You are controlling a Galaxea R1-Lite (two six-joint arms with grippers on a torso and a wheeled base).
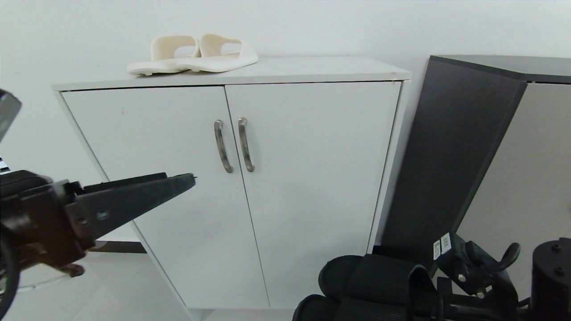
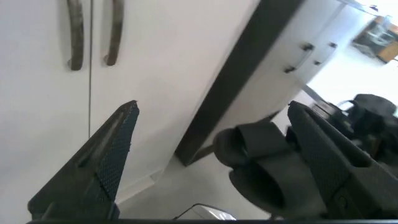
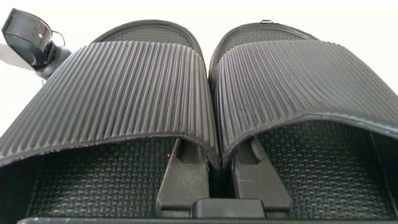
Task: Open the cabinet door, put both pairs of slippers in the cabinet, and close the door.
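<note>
Cabinet doors (image 1: 312, 178) are shut, so the left gripper (image 2: 211, 115), jaws spread, hangs near the handles (image 1: 222, 146); the right gripper (image 3: 219, 168) has its jaws clenched on the black slippers (image 1: 370, 281), ready for stowing.

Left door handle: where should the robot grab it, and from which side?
Around the middle of the left door handle, coming straight from the front. It is a slim upright bar standing off the closed door, fixed only at its ends, so the open left gripper could probably close across it.
</note>
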